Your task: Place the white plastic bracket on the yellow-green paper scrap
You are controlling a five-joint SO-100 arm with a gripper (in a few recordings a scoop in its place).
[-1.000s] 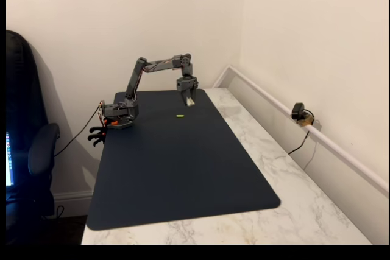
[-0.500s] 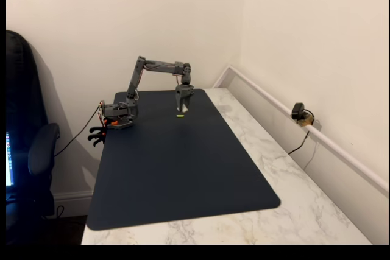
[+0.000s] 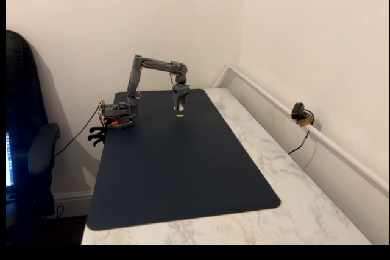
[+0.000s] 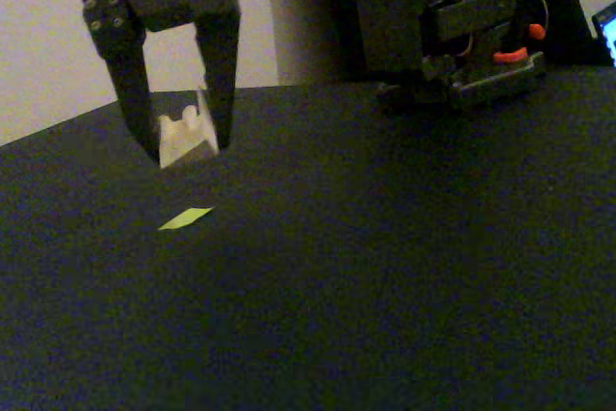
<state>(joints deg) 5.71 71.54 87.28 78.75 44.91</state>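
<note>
Off-white and notched, the white plastic bracket hung pinched between the gripper fingertips, above the dark mat near its far edge. Carrying looked nearly finished; lowering onto the yellow-green paper scrap just below remained. Bracket's long axis ran roughly upright, notches uppermost.

We see a white marbled bench set into a room corner, with a dark blue mat spread over most of its left and middle part, reaching from the back edge almost to the front edge. On the mat, near the back edge, lies the yellow-green paper scrap, flat and alone on the dark surface. The arm's base sits at the mat's back left corner, at the bench's left edge.
</note>
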